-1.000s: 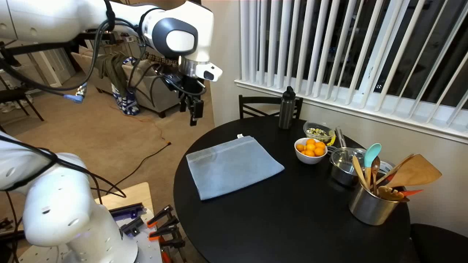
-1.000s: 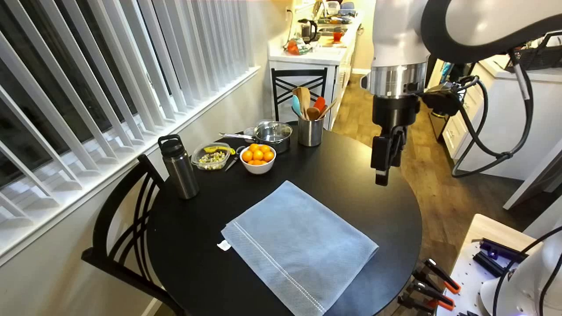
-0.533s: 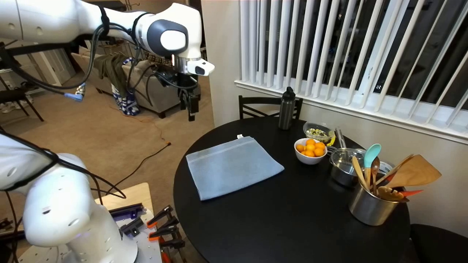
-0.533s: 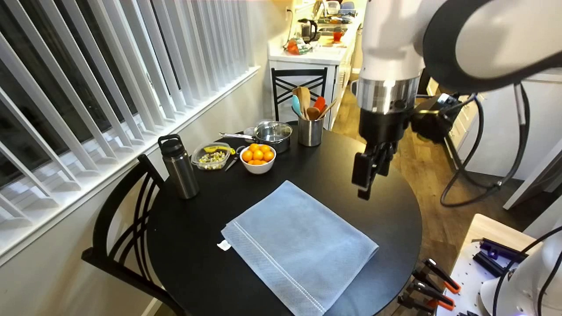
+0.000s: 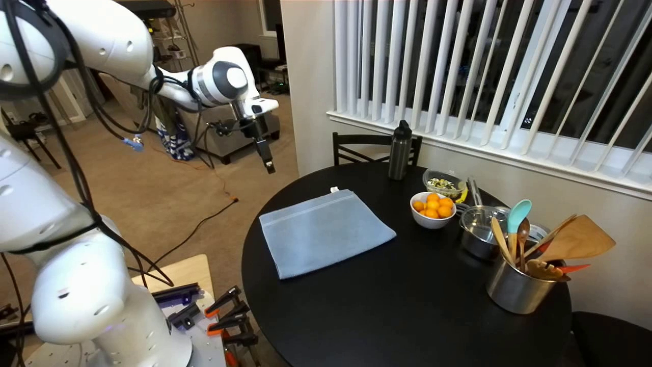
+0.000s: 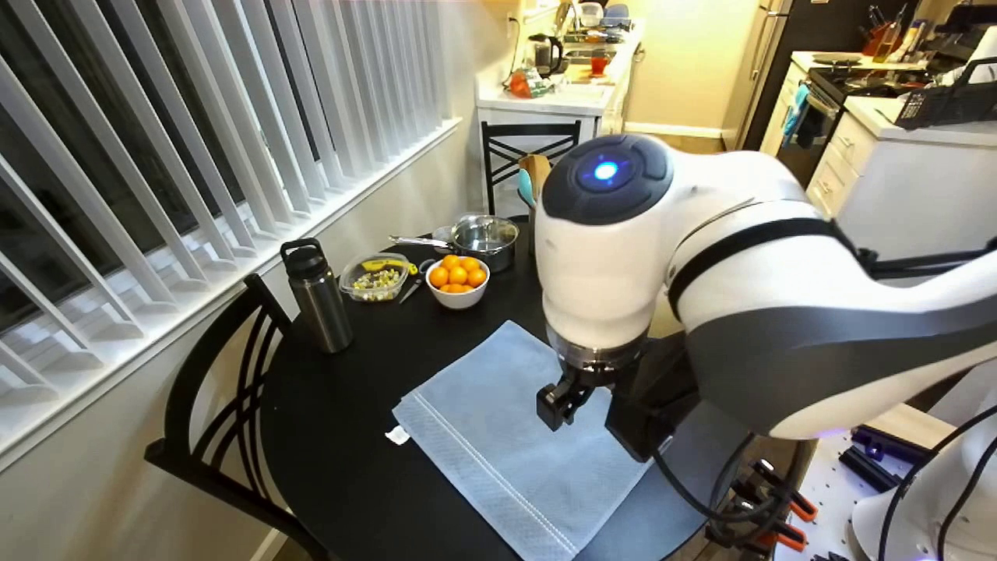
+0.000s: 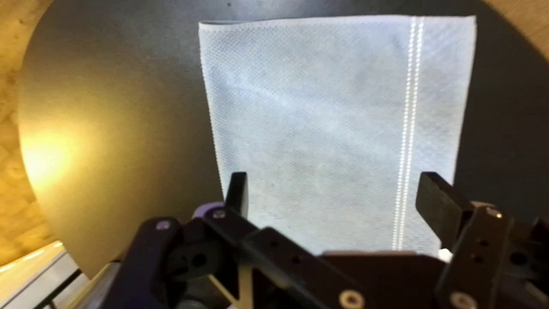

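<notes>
Where the Robotiq gripper [image 7: 334,189] hangs, jaws wide apart, stitched light-blue cloth [image 7: 321,120] near it, flat on round black table [image 5: 417,311]

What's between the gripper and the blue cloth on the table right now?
Only open air. The wrist view shows nothing between the open gripper and the cloth; in an exterior view the fingertips hang clear of it.

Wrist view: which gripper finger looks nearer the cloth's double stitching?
The picture-right finger, close beside the stitching; the other finger shows near the opposite edge of the cloth.
</notes>
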{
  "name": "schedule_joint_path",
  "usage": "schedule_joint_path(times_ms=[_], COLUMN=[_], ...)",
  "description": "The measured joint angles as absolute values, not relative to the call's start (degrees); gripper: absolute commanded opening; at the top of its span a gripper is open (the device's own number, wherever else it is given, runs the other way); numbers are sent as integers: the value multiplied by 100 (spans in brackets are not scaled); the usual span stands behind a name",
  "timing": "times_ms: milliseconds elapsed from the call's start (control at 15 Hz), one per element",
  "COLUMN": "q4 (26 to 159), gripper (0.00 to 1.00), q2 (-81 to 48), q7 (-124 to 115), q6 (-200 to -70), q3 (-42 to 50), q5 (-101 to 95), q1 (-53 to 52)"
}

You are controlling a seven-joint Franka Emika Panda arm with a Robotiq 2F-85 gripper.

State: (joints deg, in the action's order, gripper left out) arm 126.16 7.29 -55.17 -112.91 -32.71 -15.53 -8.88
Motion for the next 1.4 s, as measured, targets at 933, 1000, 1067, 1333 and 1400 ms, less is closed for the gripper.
schedule_joint_path(times_ms=[933, 1000, 1067, 1333, 1400], q4=[11541, 11530, 11523, 11276, 11123], gripper=[100, 100, 100, 100, 100], q2=[-934, -973, -1072, -2086, -2401], q7=[-7053, -7263, -7553, -9079, -9382], q6=[-9981, -9857, -9757, -9375, -9186], q3=[-2626, -2501, -2415, -2126, -2033], q5=[-2555, -2759, -3023, -4057, -4255], q1=[-1674, -1862, -2066, -2944, -3146])
